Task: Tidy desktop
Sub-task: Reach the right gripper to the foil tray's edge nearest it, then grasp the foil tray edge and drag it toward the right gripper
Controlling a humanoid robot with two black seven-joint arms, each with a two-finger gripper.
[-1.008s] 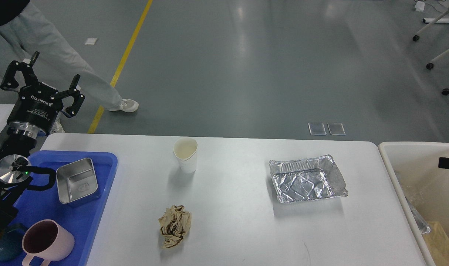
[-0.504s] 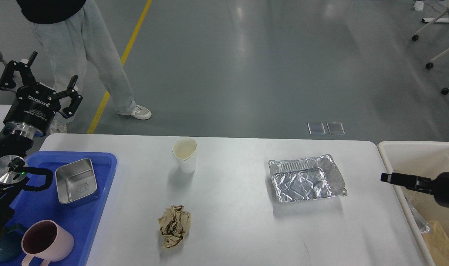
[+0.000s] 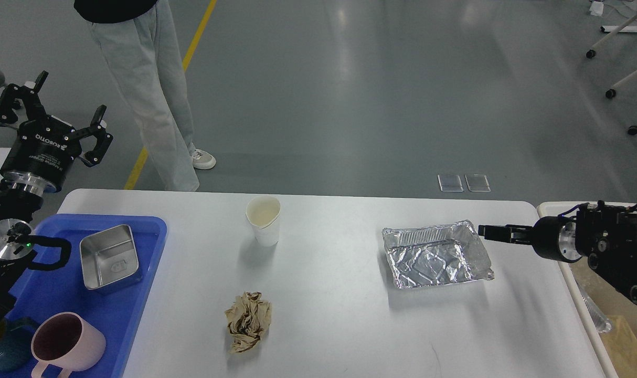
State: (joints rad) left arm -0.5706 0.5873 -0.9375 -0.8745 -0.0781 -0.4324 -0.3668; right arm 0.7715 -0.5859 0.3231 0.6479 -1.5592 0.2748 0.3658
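The white desktop [image 3: 339, 320] carries a white paper cup [image 3: 263, 220] at the back middle, a crumpled brown paper ball [image 3: 247, 321] near the front, and a crinkled foil tray [image 3: 434, 254] at the right. My left gripper [image 3: 66, 97] hangs open and empty above the table's far left corner, over the floor. From the right, my right gripper [image 3: 487, 230] reaches in with its tip just above the foil tray's far right corner. It is seen side-on, so its fingers cannot be told apart.
A blue tray [image 3: 114, 320] at the left holds a square steel box [image 3: 110, 257], a pink mug [image 3: 66, 344] and a dark mug at the view's edge. A beige bin [image 3: 552, 210] stands off the right end. A person [image 3: 140, 79] stands behind the far left edge.
My right arm has swung left from over the bin to the foil tray's far right corner. My left gripper has barely moved. The person has walked to the right.
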